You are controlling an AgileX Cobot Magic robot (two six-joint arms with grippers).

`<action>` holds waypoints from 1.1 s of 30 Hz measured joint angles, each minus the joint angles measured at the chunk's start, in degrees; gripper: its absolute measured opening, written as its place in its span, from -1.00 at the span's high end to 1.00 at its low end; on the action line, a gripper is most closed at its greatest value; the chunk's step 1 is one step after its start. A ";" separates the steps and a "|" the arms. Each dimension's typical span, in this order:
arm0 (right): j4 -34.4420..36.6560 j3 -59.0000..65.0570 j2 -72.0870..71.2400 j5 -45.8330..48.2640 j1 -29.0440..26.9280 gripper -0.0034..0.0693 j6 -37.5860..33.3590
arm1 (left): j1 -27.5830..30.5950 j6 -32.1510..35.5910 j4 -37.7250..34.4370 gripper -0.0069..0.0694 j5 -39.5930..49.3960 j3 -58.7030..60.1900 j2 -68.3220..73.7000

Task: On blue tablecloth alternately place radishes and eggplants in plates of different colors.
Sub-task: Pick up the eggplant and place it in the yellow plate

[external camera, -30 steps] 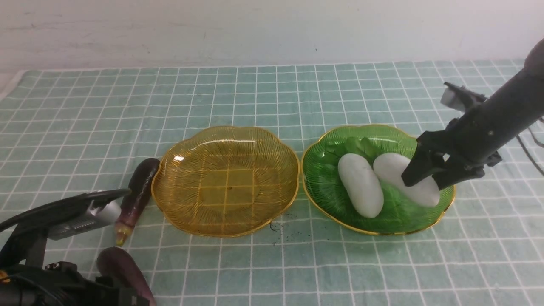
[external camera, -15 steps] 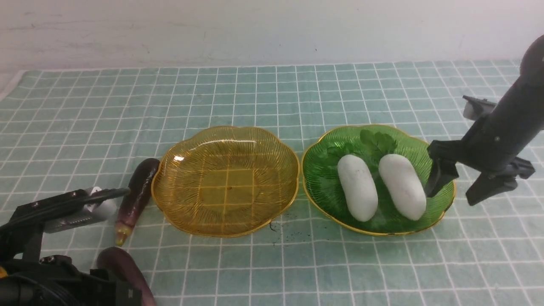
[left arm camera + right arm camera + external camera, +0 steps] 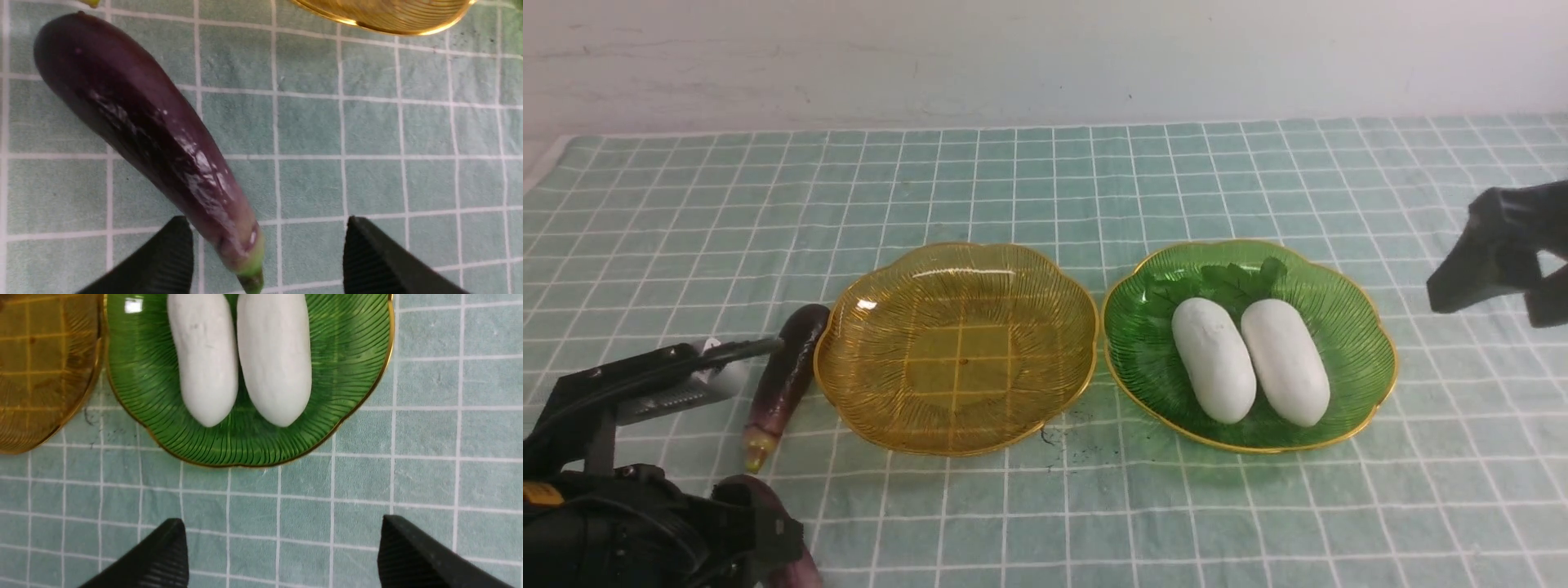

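The left gripper (image 3: 269, 253) stood wide over the near dark purple eggplant (image 3: 151, 134), gripping nothing. The right gripper (image 3: 284, 551) was spread wide too, empty, near the green scalloped plate (image 3: 1347, 351). In that plate lay two white radishes (image 3: 1214, 359) (image 3: 1286, 362) with leafy tops. The far eggplant (image 3: 788, 367) lay beside the amber scalloped plate (image 3: 960, 351). Beneath spread a teal-green tablecloth (image 3: 1029, 514) with a white grid; behind rose a pale, scuffed wall (image 3: 1013, 65).
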 joint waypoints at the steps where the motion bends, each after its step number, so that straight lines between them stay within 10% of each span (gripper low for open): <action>1: 0.00 1.15 -1.56 0.11 0.00 -0.65 -0.15 | 0.00 -0.31 0.04 -0.37 -0.74 0.00 1.16; 21: 0.00 13.27 -16.49 1.19 0.00 -0.65 -1.66 | 0.00 -2.62 -0.53 -0.27 -13.68 -0.54 23.24; 33: 0.00 13.43 -16.44 1.19 0.00 -0.65 -2.15 | 0.00 -2.26 4.53 0.01 2.67 -11.23 11.59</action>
